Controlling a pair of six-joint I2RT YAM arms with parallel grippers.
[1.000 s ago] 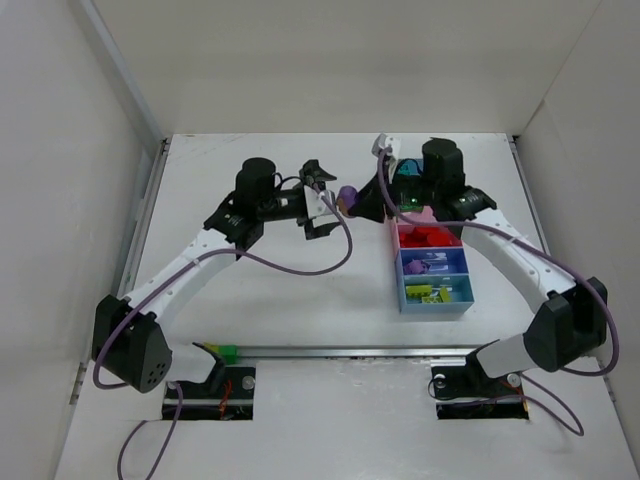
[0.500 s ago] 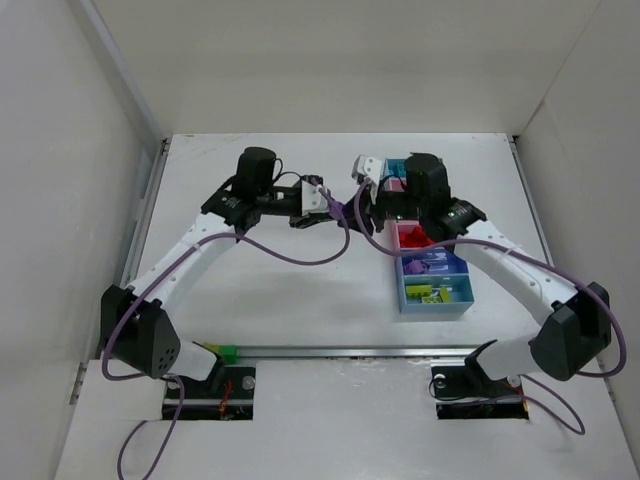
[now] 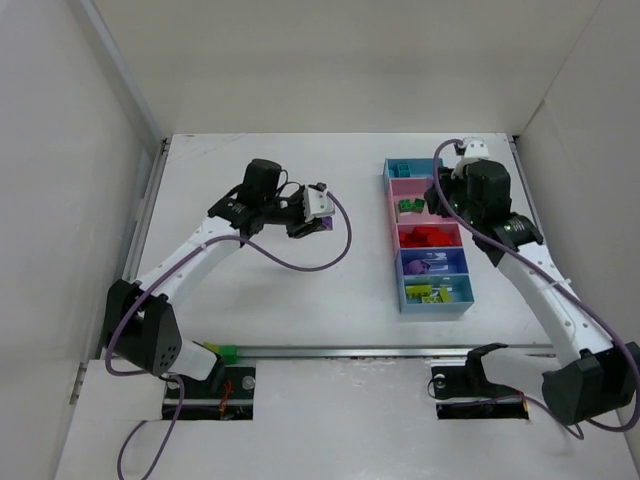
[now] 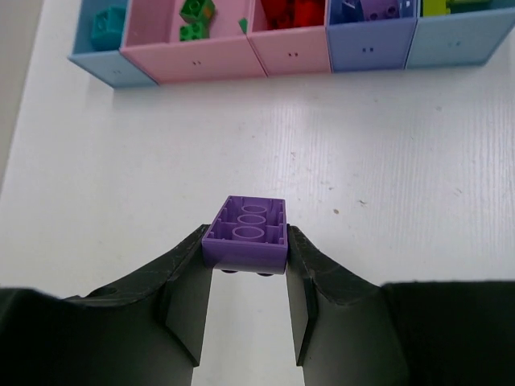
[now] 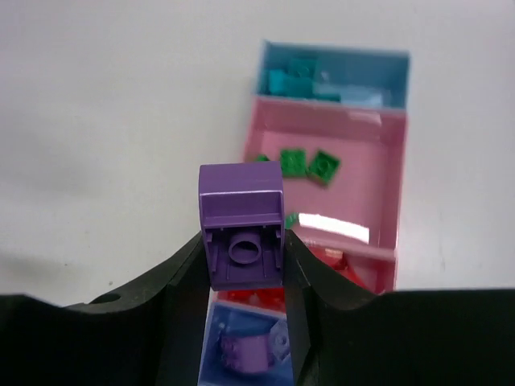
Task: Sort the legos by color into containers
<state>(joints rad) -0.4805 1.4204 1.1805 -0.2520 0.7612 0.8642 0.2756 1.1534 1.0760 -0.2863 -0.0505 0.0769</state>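
A long purple lego (image 4: 245, 233), hollow underside up, sits pinched in the left claw (image 4: 248, 256); a square purple lego (image 5: 241, 221) is clamped in the right claw (image 5: 244, 256); the containers (image 4: 208, 60) below it hold colour-sorted bricks.

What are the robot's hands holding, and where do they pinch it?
The left gripper pinches a purple lego by two opposite sides. The right gripper pinches another purple lego the same way.

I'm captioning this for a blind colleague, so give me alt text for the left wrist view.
The left gripper is shut on a small purple plastic lego brick, hollow underside toward the camera, over a white table. Along the top edge runs a strip of open plastic bins, light blue, pink and darker blue, holding sorted lego bricks.
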